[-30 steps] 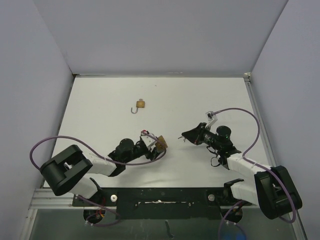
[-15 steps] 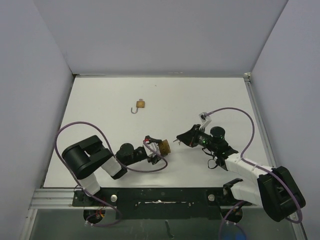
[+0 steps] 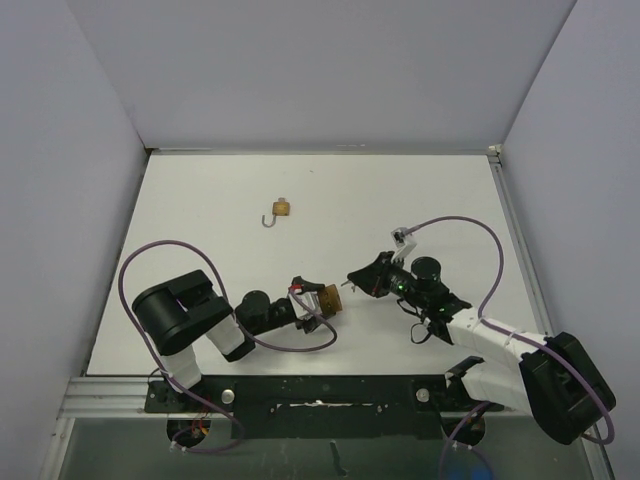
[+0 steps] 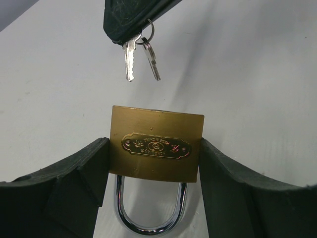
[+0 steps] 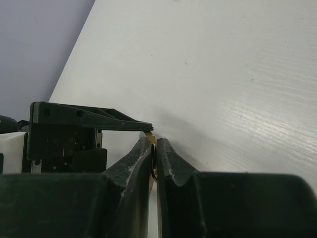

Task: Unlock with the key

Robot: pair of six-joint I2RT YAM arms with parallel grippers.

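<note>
A brass padlock [image 4: 156, 148] with a chrome shackle [image 4: 148, 218] sits clamped between the two black fingers of my left gripper [image 4: 153, 161], its body turned away from the wrist. From above, the padlock [image 3: 328, 298] is low over the table in the left gripper [image 3: 320, 301]. My right gripper [image 3: 352, 281] is shut on a key [image 4: 130, 62], whose blade points at the padlock's end face with a small gap between them. A second key [image 4: 152, 63] hangs from the same ring. In the right wrist view the right gripper [image 5: 154, 144] has its jaws pressed together on the key's thin edge.
A second, smaller brass padlock [image 3: 281, 209] with an open shackle lies on the white table [image 3: 400, 190] toward the back. Grey walls enclose the table on three sides. Purple cables [image 3: 470, 235] loop off both arms.
My right gripper has moved left with the key, closing on the padlock. My left arm has folded in, and its padlock has shifted slightly nearer and to the right.
</note>
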